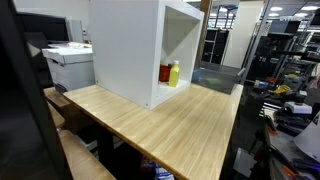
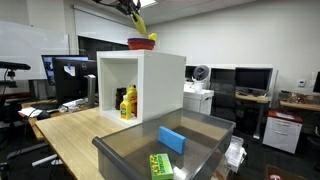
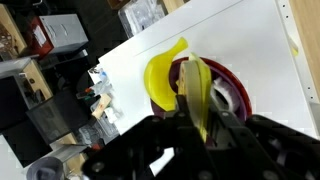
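Observation:
My gripper [image 3: 200,108] is shut on a thin yellow banana-like object [image 3: 196,78] and holds it just above a red bowl [image 3: 238,80] that stands on top of a white open-front cabinet [image 3: 250,40]. A second yellow piece [image 3: 160,80] lies in the bowl, with something pale beside it. In an exterior view the gripper [image 2: 134,14] hangs from above with the yellow object [image 2: 139,26] over the bowl [image 2: 142,44] on the cabinet [image 2: 160,90]. In an exterior view the cabinet [image 1: 125,50] shows, but its top and the gripper are out of frame.
The cabinet stands on a wooden table [image 1: 170,125]. Inside it are a yellow bottle [image 1: 174,73] and a red one [image 1: 165,73], also seen in an exterior view [image 2: 128,103]. A clear plastic bin [image 2: 120,150] holds a blue item [image 2: 172,140] and a green item [image 2: 160,165]. Desks and monitors surround the table.

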Controlling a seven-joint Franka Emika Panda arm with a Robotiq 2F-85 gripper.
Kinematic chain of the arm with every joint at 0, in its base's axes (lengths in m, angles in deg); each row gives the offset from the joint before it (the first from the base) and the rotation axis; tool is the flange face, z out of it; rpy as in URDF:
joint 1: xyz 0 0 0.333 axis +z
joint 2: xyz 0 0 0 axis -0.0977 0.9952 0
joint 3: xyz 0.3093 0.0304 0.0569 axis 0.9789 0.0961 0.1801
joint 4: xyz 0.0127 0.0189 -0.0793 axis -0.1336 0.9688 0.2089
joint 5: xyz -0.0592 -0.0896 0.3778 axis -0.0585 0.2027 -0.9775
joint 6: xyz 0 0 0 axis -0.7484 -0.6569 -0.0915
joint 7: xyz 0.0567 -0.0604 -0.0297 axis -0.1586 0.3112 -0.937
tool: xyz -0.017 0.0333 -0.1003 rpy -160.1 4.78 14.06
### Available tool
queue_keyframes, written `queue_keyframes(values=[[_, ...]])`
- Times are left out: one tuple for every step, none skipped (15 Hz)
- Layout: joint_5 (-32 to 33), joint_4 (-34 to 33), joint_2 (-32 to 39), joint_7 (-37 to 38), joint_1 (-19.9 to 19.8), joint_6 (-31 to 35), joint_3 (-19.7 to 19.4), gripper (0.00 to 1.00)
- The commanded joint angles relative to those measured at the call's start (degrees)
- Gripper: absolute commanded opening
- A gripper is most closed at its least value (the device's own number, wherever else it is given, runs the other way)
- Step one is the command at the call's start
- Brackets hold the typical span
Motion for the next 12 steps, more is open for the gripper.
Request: queue_keyframes(values=[[-1.0,2.2,-0.5,-1.8,0.4,3.3,0.5,0.05],[-1.1,2.5,-0.4,-1.9,0.6,4.0,0.6,0.05],[-1.0,2.9,-0.3,-1.9,0.7,4.8,0.7,0.05],[-1.4,3.5,-0.2,-1.9,0.8,5.4,0.8,0.05],[-1.3,4.2,0.1,-1.8,0.8,6.4,1.0,0.05],[-1.4,4.7,0.2,-1.9,0.9,6.8,1.1,0.05],[-1.3,5.2,0.5,-1.9,0.9,7.4,1.3,0.05],[-1.4,5.6,0.7,-2.0,1.0,8.4,1.4,0.05],[-1.4,5.7,0.7,-2.0,1.0,8.8,1.4,0.05],[-1.5,5.8,0.6,-2.1,1.1,9.1,1.4,0.05],[-1.5,5.7,0.6,-2.2,1.2,9.4,1.4,0.05],[-1.6,5.6,0.7,-2.3,1.3,9.7,1.4,0.05]])
